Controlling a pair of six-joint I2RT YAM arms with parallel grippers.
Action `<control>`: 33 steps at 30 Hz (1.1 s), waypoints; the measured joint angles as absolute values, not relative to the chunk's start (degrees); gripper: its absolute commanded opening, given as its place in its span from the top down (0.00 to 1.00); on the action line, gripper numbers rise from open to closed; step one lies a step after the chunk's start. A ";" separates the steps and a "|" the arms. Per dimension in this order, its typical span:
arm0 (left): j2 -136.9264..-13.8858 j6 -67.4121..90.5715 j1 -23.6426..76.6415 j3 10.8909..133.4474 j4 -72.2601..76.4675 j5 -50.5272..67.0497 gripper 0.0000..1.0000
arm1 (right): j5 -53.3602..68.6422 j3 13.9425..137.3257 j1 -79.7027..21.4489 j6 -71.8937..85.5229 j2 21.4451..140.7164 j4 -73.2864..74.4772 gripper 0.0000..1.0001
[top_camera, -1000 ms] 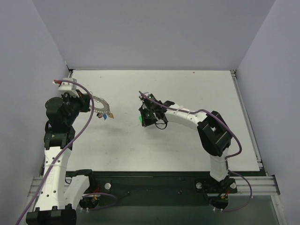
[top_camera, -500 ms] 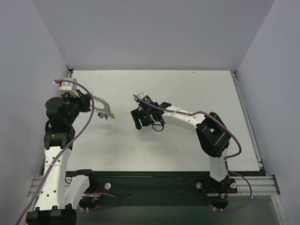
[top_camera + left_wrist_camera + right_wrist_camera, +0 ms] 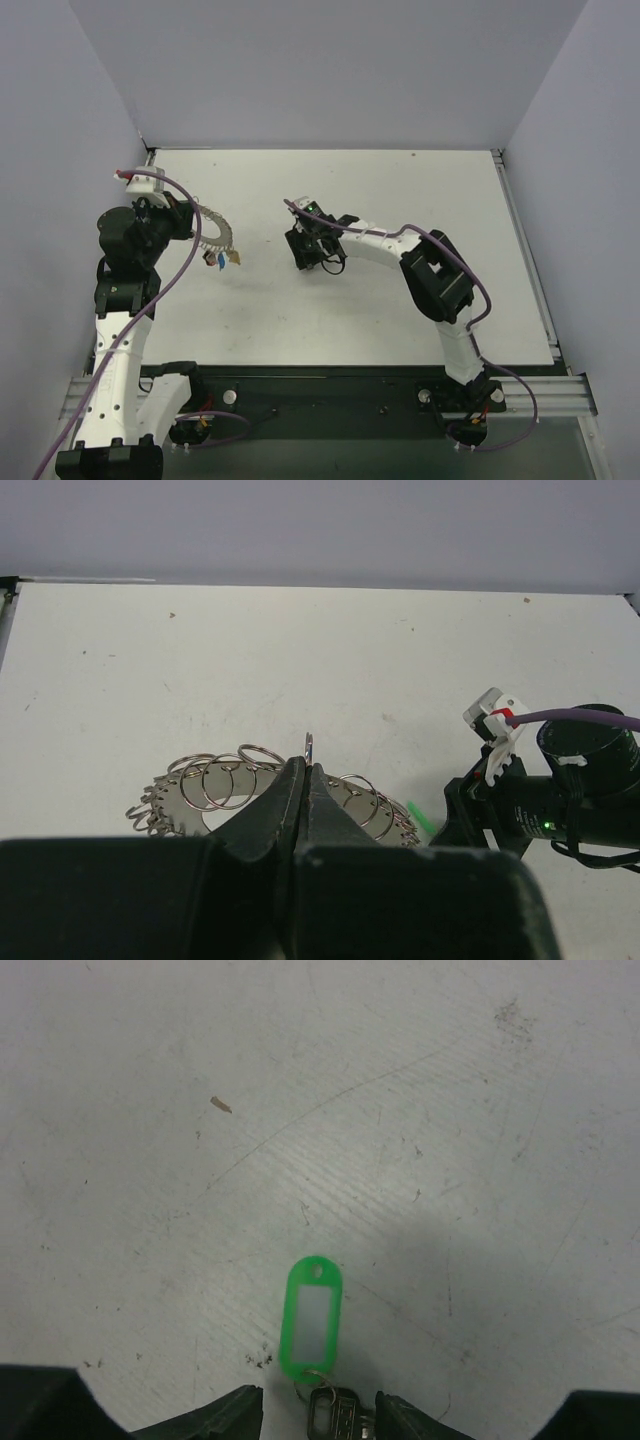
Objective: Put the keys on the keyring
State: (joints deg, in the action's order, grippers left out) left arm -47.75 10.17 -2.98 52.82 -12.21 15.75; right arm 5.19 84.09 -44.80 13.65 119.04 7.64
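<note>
Keyring [image 3: 214,231]: at about 9 o'clock on the desk [image 3: 400,190], close to the left wall. It is held off the surface by the left end effector [image 3: 308,772]. In the left wrist view it shows as a silvery plate with small split rings [image 3: 262,755] looped all along its rim. The jaws are clenched on its near edge at 6 o'clock, with a thin metal piece standing up just above the fingertips.

Keys [image 3: 221,258]: a small cluster hangs from the keyring at its 5 o'clock side in the top view. Blue and yellow heads are legible; other colours are too small to tell.

Green tag [image 3: 313,1317]: lies flat on the desk, long axis running 12 to 6. A white label fills its window and there is a hole at the 12 o'clock end. Its 6 o'clock end joins a thin wire loop leading to a dark-headed key [image 3: 335,1415].

Right end effector [image 3: 320,1412]: released. The jaws stand apart with the dark-headed key between them, and a gap shows on each side. In the top view it sits near desk centre [image 3: 306,249], at 3 o'clock from the keyring and well apart from it.

From the left wrist camera the green tag [image 3: 421,819] shows just past the keyring's 3 o'clock edge. The right arm [image 3: 570,795] is to the right of it.
</note>
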 measured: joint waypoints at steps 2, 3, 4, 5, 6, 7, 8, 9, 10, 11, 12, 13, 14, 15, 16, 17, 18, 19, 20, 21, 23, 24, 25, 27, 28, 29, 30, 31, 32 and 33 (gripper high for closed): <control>-47.75 10.15 -2.98 52.82 -12.21 15.75 1.00 | 6.48 84.09 -44.12 13.96 119.15 6.96 0.58; -47.75 10.17 -2.98 52.82 -12.23 15.77 1.00 | 7.25 84.09 -43.66 14.09 119.26 6.59 0.58; -47.75 10.17 -2.98 52.82 -12.23 15.75 1.00 | 8.03 84.09 -43.31 14.26 119.44 6.17 0.58; -47.75 10.17 -2.98 52.80 -12.23 15.75 1.00 | 8.73 84.09 -43.05 14.39 119.66 5.82 0.58; -47.75 10.17 -2.98 52.80 -12.21 15.75 1.00 | 9.37 84.09 -42.89 14.44 119.85 5.54 0.59; -47.75 10.15 -3.01 52.80 -12.21 15.75 1.00 | 9.93 84.05 -42.65 14.44 119.92 5.30 0.59; -47.75 10.15 -3.01 52.80 -12.21 15.75 1.00 | 10.52 83.99 -42.39 14.41 119.94 5.19 0.59; -47.75 10.17 -3.05 52.80 -12.21 15.75 1.00 | 11.18 83.99 -42.24 14.37 119.94 4.89 0.59; -47.75 10.15 -3.07 52.80 -12.21 15.75 1.00 | 11.62 83.99 -42.22 14.24 119.94 4.51 0.59; -47.75 10.15 -3.09 52.80 -12.21 15.75 1.00 | 12.27 83.92 -42.24 14.09 119.94 4.10 0.59; -47.75 10.15 -3.11 52.80 -12.21 15.75 1.00 | 12.80 83.79 -42.33 13.91 119.94 3.75 0.59; -47.75 10.15 -3.11 52.80 -12.21 15.75 1.00 | 13.34 83.53 -42.37 13.65 119.94 3.33 0.59; -47.75 10.17 -3.11 52.80 -12.21 15.75 1.00 | 14.00 83.07 -42.37 13.37 119.94 2.76 0.60; -47.75 10.15 -3.11 52.80 -12.21 15.75 1.00 | 14.48 82.70 -42.39 13.23 119.94 2.48 0.61; -47.75 10.17 -3.11 52.80 -12.21 15.75 1.00 | 14.94 82.26 -42.41 12.95 119.94 1.93 0.61; -47.75 10.17 -3.11 52.80 -12.23 15.75 1.00 | 15.49 82.08 -42.41 12.78 119.92 1.50 0.64; -47.75 10.17 -3.11 52.80 -12.21 15.75 1.00 | 15.90 82.00 -42.41 12.67 119.92 1.15 0.66; -47.75 10.17 -3.11 52.80 -12.21 15.75 1.00 | 16.23 81.91 -42.41 12.47 119.92 0.93 0.69; -47.75 10.17 -3.14 52.80 -12.23 15.75 1.00 | 16.51 81.84 -42.41 12.32 119.92 0.84 0.73; -47.75 10.17 -3.16 52.80 -12.21 15.75 1.00 | 16.71 81.78 -42.41 12.25 119.92 0.80 0.74; -47.75 10.17 -3.16 52.80 -12.23 15.77 1.00 | 17.17 81.67 -42.41 12.05 119.92 0.80 0.75; -47.75 10.17 -3.16 52.80 -12.23 15.77 1.00 | 17.32 81.58 -42.41 12.05 119.92 0.67 0.76; -47.75 10.17 -3.16 52.80 -12.21 15.75 1.00 | 17.45 81.45 -42.41 12.05 119.92 0.56 0.77; -47.75 10.20 -3.18 52.80 -12.21 15.75 1.00 | 17.52 81.08 -42.41 12.01 119.90 0.27 0.78; -47.75 10.22 -3.20 52.80 -12.21 15.77 1.00 | 17.54 80.99 -42.41 11.92 119.90 0.14 0.79; -47.75 10.22 -3.20 52.80 -12.23 15.77 1.00 | 17.63 80.95 -42.41 11.90 119.90 0.10 0.79; -47.75 10.22 -3.20 52.80 -12.21 15.77 1.00 | 17.65 80.68 -42.41 11.88 119.77 -0.30 0.79; -47.75 10.22 -3.20 52.80 -12.21 15.77 1.00 | 17.74 80.16 -42.41 11.84 119.55 -0.93 0.80; -47.75 10.24 -3.22 52.80 -12.21 15.79 1.00 | 17.91 79.77 -42.41 11.84 119.39 -1.21 0.80; -47.75 10.24 -3.20 52.80 -12.21 15.79 1.00 | 18.04 79.48 -42.44 11.81 119.24 -1.54 0.80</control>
State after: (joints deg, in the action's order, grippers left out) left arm -47.75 10.24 -3.20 52.80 -12.21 15.79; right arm 18.04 79.48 -42.44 11.81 119.24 -1.54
